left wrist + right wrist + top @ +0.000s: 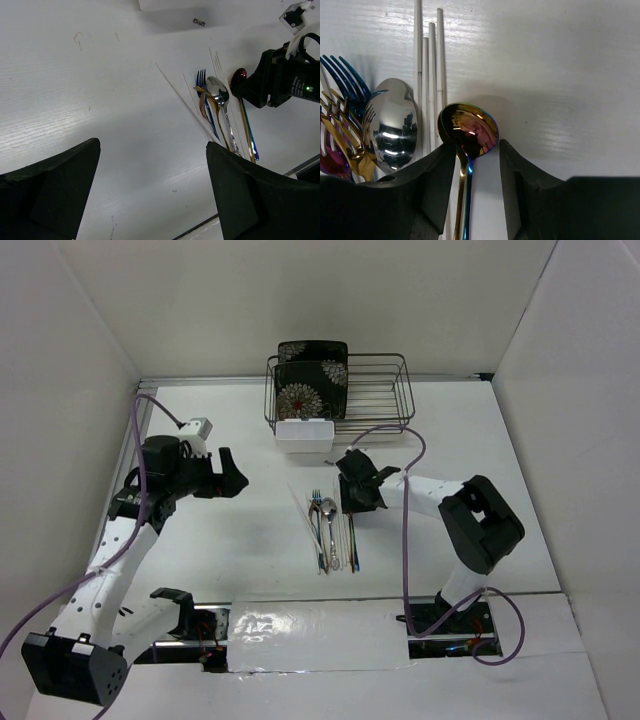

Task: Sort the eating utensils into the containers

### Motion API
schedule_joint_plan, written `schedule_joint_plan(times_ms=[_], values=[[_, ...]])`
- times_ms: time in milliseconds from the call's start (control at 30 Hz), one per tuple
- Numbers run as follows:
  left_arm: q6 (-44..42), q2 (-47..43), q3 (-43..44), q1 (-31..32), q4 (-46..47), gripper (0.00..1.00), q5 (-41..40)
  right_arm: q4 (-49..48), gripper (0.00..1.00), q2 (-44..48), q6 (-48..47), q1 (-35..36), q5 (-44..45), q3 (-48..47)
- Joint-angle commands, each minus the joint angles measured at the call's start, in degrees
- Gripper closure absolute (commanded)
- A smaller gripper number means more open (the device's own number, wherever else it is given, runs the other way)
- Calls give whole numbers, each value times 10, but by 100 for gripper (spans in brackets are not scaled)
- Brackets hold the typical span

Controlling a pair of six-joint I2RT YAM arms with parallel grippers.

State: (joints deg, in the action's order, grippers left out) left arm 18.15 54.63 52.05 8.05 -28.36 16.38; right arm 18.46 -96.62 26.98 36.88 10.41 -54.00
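Note:
The eating utensils (330, 530) lie side by side on the white table: blue and gold forks (342, 90), a silver spoon (390, 125), pale chopsticks (430, 60) and an iridescent pink-gold spoon (470, 130). My right gripper (477, 160) is down at the table, closing, with its jaws on either side of the iridescent spoon's neck, and there is a gap on the right side. It also shows from above (358, 502). My left gripper (232, 478) is open and empty, above bare table left of the utensils. The white tub (304, 436) stands behind them.
A dark wire rack (385, 390) at the back holds a black floral plate (312, 375), with the tub against its front. White walls enclose the table on three sides. Purple cables trail from both arms.

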Motion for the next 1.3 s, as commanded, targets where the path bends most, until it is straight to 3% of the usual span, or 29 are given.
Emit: schedule_joint_plan(times_ms=[0,167,200,267,333,433,767,1033,1267], values=[[-7,-7,-5,-2,16,0,9,-21,53,-13,-7,9,1,-22],[-3,-6,-12,-2,21,0,14,-47,60,-16,-14,9,-4,-1],[-4,-9,-12,-1,22,0,15,-47,70,-16,-13,8,-4,8],[-5,-9,-14,-1,23,0,15,-63,74,-13,-14,8,-4,21],[-4,-8,-14,-2,22,0,18,-71,88,-10,-13,9,-4,28],[0,-6,-8,-2,16,0,16,-76,100,-8,-11,9,-4,28],[16,-8,-8,-1,11,0,44,-59,100,26,-29,6,-4,15],[-7,11,-20,-1,57,0,208,-52,100,85,-34,6,-45,6],[14,85,-37,6,178,0,299,-58,100,123,-38,6,-74,13]])
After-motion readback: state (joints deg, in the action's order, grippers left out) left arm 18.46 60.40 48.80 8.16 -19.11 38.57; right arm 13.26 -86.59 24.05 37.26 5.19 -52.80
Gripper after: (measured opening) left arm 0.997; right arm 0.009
